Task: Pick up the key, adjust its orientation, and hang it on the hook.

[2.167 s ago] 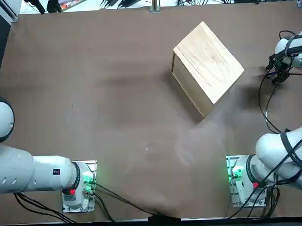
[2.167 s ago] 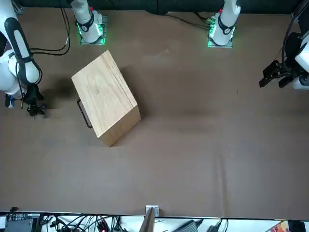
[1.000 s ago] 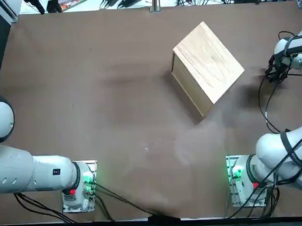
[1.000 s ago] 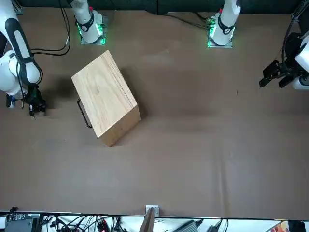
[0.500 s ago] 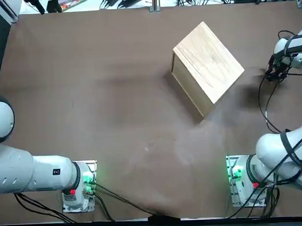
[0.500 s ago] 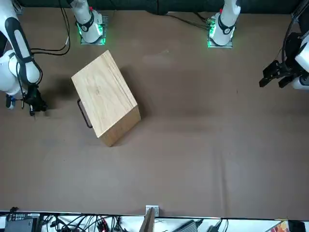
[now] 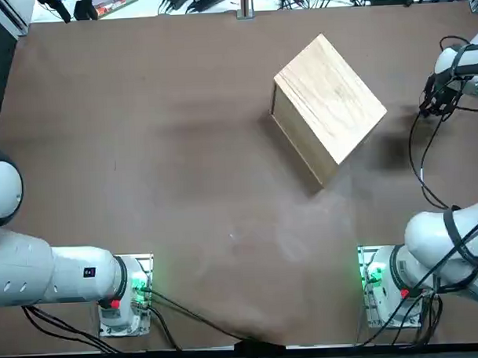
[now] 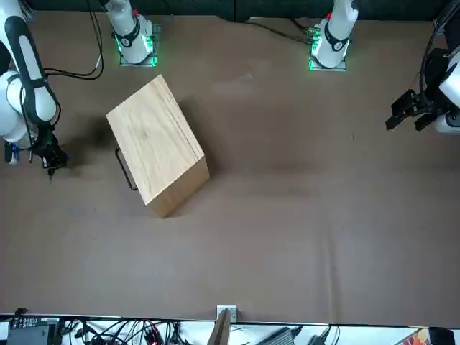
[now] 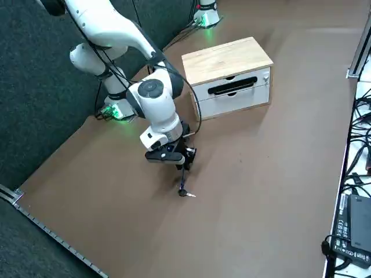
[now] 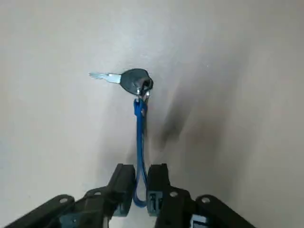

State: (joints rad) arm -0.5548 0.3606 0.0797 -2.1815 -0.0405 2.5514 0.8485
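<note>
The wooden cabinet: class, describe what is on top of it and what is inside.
The top of the wooden cabinet shows bare wood, with nothing resting on it. Its two white drawers are closed, so what is inside cannot be seen.

This looks like a robotics lab or test bench, since two white robot arms, the left one (image 7: 54, 272) and the right one (image 7: 449, 242), are mounted on metal base plates at one edge of a broad brown table (image 7: 191, 165), with green lights glowing at the bases and black cables running along the arms. Metal frame posts (image 8: 221, 327) stand at the table's far side from the bases, next to a white surface crowded with tangled wiring (image 8: 129, 330) and dark electronic boxes (image 9: 351, 229), and dark padded-looking panels (image 9: 35, 87) close off the side behind the arms
</note>
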